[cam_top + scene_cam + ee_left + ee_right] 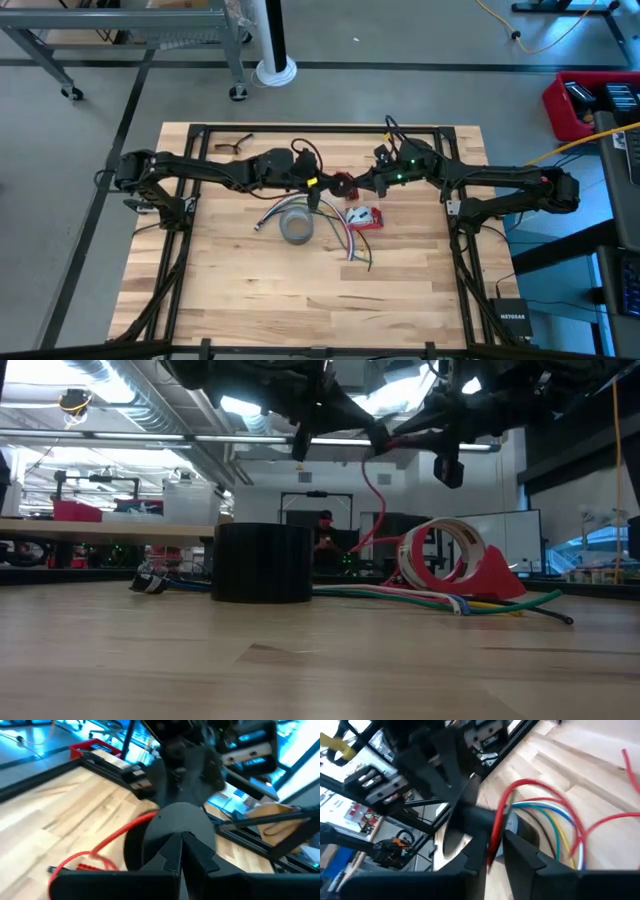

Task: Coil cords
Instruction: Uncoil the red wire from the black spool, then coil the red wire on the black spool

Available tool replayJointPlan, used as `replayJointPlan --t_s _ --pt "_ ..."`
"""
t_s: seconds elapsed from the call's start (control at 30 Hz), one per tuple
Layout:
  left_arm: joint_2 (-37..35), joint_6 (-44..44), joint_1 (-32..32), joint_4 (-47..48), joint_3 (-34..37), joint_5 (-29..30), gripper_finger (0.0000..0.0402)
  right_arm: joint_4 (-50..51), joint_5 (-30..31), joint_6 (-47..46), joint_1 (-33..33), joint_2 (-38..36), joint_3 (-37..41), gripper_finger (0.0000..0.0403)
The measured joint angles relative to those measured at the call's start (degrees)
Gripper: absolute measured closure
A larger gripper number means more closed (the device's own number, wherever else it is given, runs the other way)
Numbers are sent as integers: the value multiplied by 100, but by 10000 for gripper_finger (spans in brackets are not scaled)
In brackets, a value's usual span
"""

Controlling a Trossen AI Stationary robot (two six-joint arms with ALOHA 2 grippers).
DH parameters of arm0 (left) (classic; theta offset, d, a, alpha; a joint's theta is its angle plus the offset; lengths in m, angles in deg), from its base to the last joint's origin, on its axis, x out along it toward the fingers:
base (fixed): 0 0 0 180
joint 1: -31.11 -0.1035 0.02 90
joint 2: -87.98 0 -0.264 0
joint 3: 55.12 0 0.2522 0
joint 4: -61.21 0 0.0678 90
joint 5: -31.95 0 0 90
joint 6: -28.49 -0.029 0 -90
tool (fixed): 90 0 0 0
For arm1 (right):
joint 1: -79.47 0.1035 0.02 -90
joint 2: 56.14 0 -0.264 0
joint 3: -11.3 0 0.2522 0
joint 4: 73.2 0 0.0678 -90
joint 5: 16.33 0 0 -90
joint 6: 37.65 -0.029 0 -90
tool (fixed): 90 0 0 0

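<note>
thin red wire (496, 827), looped, glossy

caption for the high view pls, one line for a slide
Both grippers, left and right, meet mid-table over a red wire, with a grey tape roll and loose coloured wires below them.

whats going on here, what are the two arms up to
Both arms have met above the middle of the wooden table, handling a thin red wire. The left gripper is shut, and the right gripper has the wire running between its fingers. The wire hangs down toward a red tape dispenser beside a grey tape roll and a bundle of coloured wires.
</note>
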Motion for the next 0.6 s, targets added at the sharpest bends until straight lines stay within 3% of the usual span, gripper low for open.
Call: replayJointPlan --t_s 0.2,0.6 --pt "-373 -142 -253 499 0 61 401 -27 -62 -19 2 0 0 311" --pt "-440 -165 -315 940 0 35 401 -116 -57 -16 2 0 0 309"
